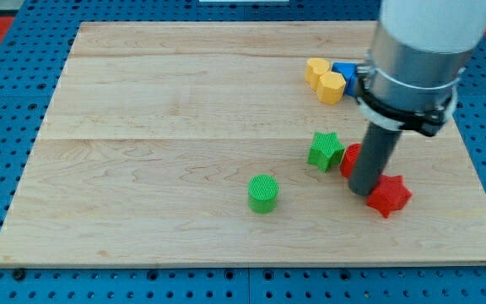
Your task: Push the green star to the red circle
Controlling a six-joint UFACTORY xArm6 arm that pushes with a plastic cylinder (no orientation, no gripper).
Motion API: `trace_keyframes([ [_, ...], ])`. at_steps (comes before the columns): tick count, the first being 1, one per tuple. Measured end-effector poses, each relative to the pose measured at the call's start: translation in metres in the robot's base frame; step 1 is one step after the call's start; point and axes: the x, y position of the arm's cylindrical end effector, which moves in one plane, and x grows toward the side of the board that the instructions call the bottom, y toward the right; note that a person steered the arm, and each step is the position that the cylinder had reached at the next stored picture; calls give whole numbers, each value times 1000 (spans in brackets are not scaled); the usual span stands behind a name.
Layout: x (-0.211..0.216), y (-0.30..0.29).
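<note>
1. Camera view shows a wooden board [184, 101] on a blue pegboard surround, with the arm entering from the view's top right.

2. End effector: a plain dark rod with no jaws, so nothing is opened, closed or held. My tip [363, 192] rests at board level, touching or very nearly touching the red star [389, 196] on that block's left side.

3. Task object: the green star [325, 150] lies right of the board's centre, upright and undisturbed in appearance.

4. Target: the red circle [349, 159] is mostly hidden behind the rod; only a red sliver shows just to the right of the green star. (Its round shape cannot be confirmed from this sliver; identity is inferred from the task wording.)

5. Relation: the green star and the red sliver appear to touch or stand just beside each other; a fine gap cannot be ruled out.

6. Progress, as a judgement: the task looks essentially complete or within a last nudge of it. At most, a short push from the star's left side toward the view's right is outstanding.

7. Tip position relative to that need: it stands right of and below the green star, on the wrong side for such a push.

8. Other items: a green cylinder [263, 193] lies below and left of the star, well apart; two yellow blocks [325, 79] and a blue block [345, 71] cluster near the view's top, uninvolved.
</note>
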Motion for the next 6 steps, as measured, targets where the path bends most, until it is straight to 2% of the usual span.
trace_keyframes([
  [1, 2, -11],
  [3, -46, -123],
  [4, -98, -100],
  [5, -89, -39],
  [6, -65, -29],
])
